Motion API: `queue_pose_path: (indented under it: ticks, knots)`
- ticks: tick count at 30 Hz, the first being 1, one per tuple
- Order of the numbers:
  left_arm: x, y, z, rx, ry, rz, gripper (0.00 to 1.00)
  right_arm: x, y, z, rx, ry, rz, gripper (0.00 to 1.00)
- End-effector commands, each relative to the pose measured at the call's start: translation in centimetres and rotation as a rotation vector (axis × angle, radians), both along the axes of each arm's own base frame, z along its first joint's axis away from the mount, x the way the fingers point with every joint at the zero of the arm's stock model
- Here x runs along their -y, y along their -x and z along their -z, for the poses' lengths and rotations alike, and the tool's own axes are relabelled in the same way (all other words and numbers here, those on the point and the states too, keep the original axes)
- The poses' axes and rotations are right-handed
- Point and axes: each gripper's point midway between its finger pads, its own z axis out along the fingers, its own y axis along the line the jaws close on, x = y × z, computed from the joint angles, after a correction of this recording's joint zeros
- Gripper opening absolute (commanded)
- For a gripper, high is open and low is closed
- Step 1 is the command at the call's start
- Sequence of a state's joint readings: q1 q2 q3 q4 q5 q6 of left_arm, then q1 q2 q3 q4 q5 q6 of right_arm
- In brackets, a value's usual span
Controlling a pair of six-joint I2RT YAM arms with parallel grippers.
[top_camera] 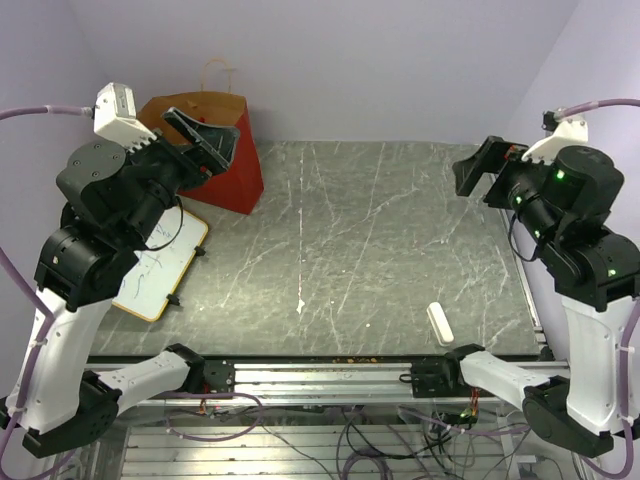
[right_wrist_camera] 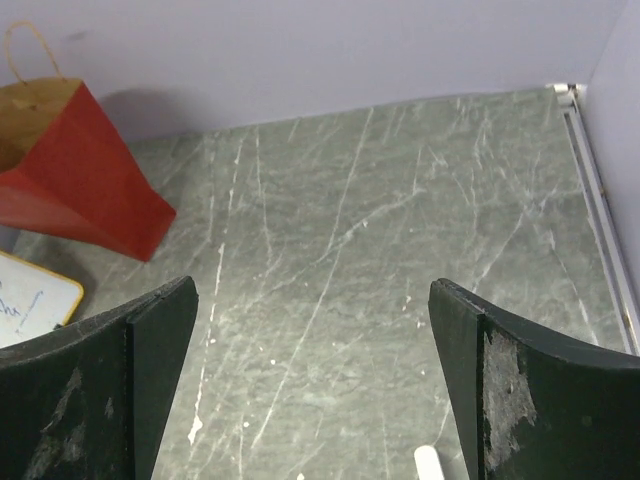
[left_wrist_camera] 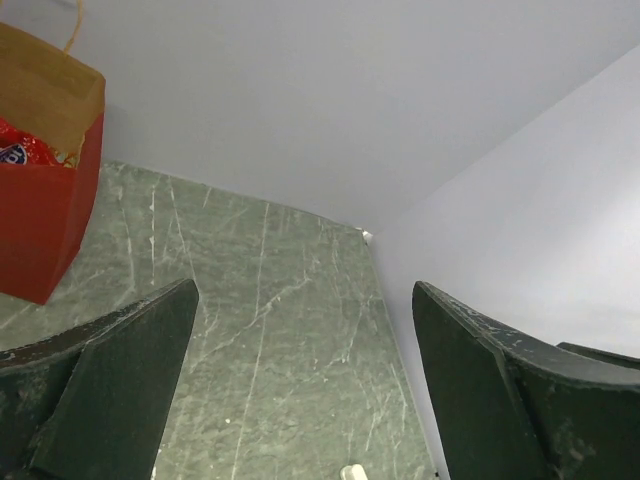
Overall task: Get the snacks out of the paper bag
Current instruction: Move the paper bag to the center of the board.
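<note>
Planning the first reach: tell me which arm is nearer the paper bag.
Left. The left arm's fingers hover close by the paper bag at the far left; the right arm's fingers hang across the table, far right.

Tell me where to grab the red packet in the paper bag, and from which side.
Pinch the red packet by its crinkled upper edge, likely from above through the open mouth of the paper bag: it stands upright, and only the packet's top shows.

lab: walled robot bench (top_camera: 380, 230), cables (top_camera: 40, 108)
</note>
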State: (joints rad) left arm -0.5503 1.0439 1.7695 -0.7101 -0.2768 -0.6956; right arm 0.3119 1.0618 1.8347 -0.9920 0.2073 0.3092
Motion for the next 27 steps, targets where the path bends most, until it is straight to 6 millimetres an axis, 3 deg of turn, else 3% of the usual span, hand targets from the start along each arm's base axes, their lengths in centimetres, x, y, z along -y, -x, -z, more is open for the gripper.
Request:
queue_pose_path:
  ticks: [1, 9, 16, 21, 27]
  knots:
    - [-0.4, -0.7, 0.9, -0.026, -0.034, -0.030, 0.99, -0.1, -0.9, 1.7, -0.042, -0.026, 0.036, 1.00]
    - [-0.6, -3.2, 3.3, -0.094, -0.092, -0.087, 0.99, -1.4, -4.3, 6.8, -0.156, -0.012, 0.055, 1.00]
    - [-1.4, -8.0, 6.1, -0.180, -0.143, -0.155, 0.99, -3.4, -8.8, 11.1, -0.208, 0.055, 0.012, 1.00]
    - [-4.3, -12.0, 7.9, -0.246, -0.148, -0.258, 0.98, -5.0, -11.6, 12.6, -0.198, 0.086, -0.032, 1.00]
    - [-9.5, -15.1, 11.0, -0.393, -0.077, -0.462, 0.96, -7.0, -13.0, 13.9, -0.189, 0.158, -0.087, 1.00]
